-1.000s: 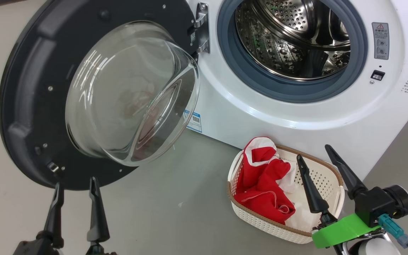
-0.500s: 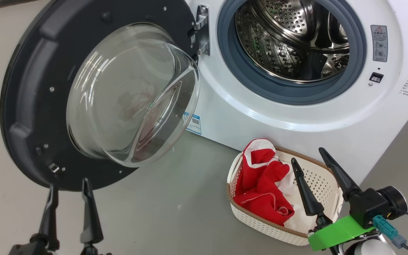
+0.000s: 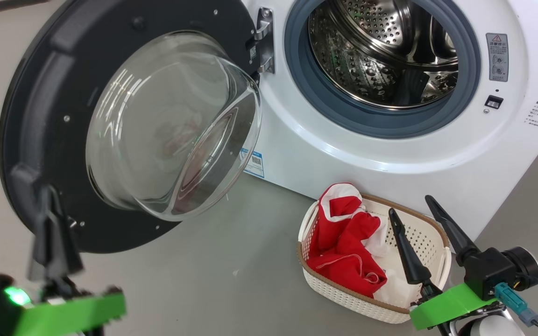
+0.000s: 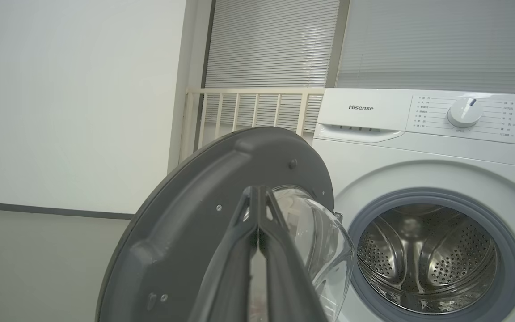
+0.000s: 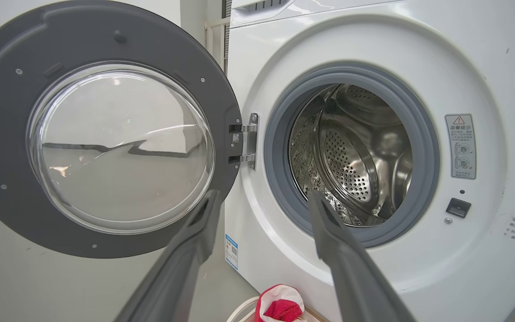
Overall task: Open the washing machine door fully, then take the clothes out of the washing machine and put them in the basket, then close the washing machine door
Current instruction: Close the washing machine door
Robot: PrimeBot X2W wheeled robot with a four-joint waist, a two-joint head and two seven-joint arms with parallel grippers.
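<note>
Left gripper [image 3: 48, 200] first: its two dark fingers are pressed together with nothing between them. In the head view you see it blurred at the lower left, raised in front of the lower rim of the washing machine door [image 3: 26, 107]. Whether the tips touch that rim, I cannot tell through the blur. Your right gripper [image 3: 410, 205] stands at the lower right, its fingers spread wide and empty. They point up and slightly left, in front of the right end of the basket [image 3: 343, 298].

The door is swung far open to the left on its hinge [image 3: 264, 42], and its glass bowl [image 3: 171, 126] bulges toward you. The washing machine [image 3: 390, 154] shows the perforated steel drum [image 3: 381, 56] inside the grey ring. The clothes [image 3: 343, 242] lie in the basket, red with white lining, heaped at its left side. The basket stands on the grey floor [image 3: 231, 261], just beside the machine's front.

The left wrist view looks up along the closed fingers at the door's inner face. It also gives you the control panel with its dial [image 4: 464, 113] and the blinds [image 4: 275, 44] behind. The right wrist view faces the door and the drum straight on (a bit of red cloth sits at its bottom edge).
</note>
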